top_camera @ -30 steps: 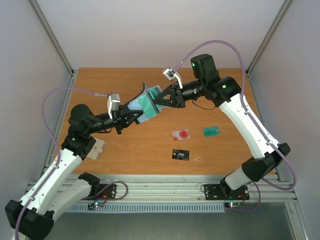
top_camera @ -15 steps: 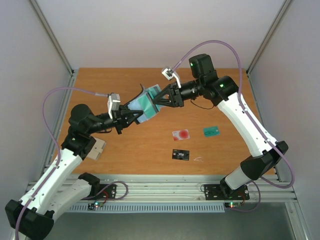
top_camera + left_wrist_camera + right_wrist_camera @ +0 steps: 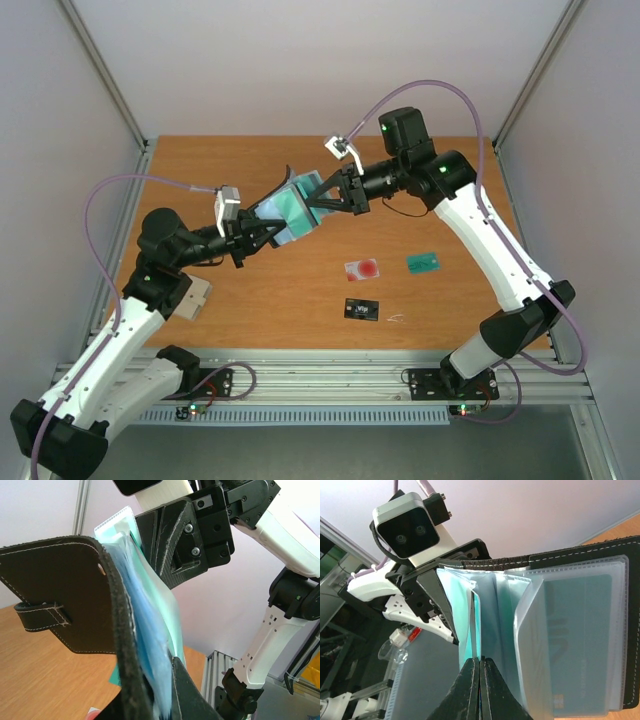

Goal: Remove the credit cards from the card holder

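The card holder (image 3: 292, 203) is held open in the air above the table's middle. It is black outside (image 3: 60, 595), with pale blue clear sleeves (image 3: 570, 645) that hold teal-green credit cards. My left gripper (image 3: 273, 229) is shut on the holder's lower edge, as the left wrist view (image 3: 157, 685) also shows. My right gripper (image 3: 313, 207) is shut on the edge of a teal card (image 3: 481, 622) that stands in a sleeve. On the table lie a whitish card with a red spot (image 3: 362, 268), a black card (image 3: 362, 310) and a teal card (image 3: 424, 262).
A pale tan block (image 3: 196, 297) lies under my left arm near the table's left side. A small white scrap (image 3: 395, 319) lies beside the black card. Metal frame posts (image 3: 110, 85) stand at the back corners.
My right arm has shifted very slightly. My right gripper has just closed, my left gripper keeps the same hold, and the holder stays in place.
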Robot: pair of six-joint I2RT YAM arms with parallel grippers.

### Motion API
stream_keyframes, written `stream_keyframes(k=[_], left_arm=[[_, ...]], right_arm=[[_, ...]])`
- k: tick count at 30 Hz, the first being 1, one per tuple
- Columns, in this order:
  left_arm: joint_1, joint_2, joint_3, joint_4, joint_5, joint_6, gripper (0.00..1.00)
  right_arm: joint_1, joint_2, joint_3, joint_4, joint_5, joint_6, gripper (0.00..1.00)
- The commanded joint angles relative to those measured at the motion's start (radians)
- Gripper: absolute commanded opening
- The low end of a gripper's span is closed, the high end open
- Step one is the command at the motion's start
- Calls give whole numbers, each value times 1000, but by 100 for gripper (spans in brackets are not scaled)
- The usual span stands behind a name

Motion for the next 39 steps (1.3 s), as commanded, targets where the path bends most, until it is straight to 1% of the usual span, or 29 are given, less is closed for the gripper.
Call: stream_keyframes(k=[1,5,7,11,13,15,17,19,22,24,27,30,33,37,39], left_arm=[[-1,-10,-10,76,-4,3,0],[-2,-14,-15,73,-12,3,0],[-2,-17,-21,59,-29,8,0],[-2,-27,-33,-14,-151,36,0],[-2,-27,-36,-68,-234,83,0],[-3,-25,-38,-141,-370,122,0],[-1,-23,-41,-203,-500,153,0],[-2,-25,-46,-237,-599,179,0],[-1,-32,-55,-248,-659,204,0],[-1,-38,-66,-231,-660,214,0],[1,-46,-78,-208,-656,216,0],[1,-58,-89,-193,-636,209,0],[0,-75,-100,-191,-626,196,0],[1,-88,-112,-189,-627,190,0],[0,-93,-115,-185,-627,196,0]], right_arm=[[-26,-32,-4,-10,56,13,1],[-66,-51,-5,12,198,102,1],[-88,-58,-6,12,236,143,1],[-93,-60,6,-42,335,185,1],[-93,-56,21,-81,403,225,1],[-94,-50,57,-163,525,272,1],[-106,-48,99,-259,695,362,1],[-137,-48,133,-375,889,460,1],[-187,-52,120,-542,1172,606,1],[-200,-77,47,-577,1300,666,1],[-225,-107,-81,-577,1334,755,1],[-288,-87,-160,-622,1334,857,1],[-333,-59,-198,-684,1341,985,1],[-337,-39,-254,-702,1401,1190,1],[-338,-1,-259,-735,1416,1288,1]])
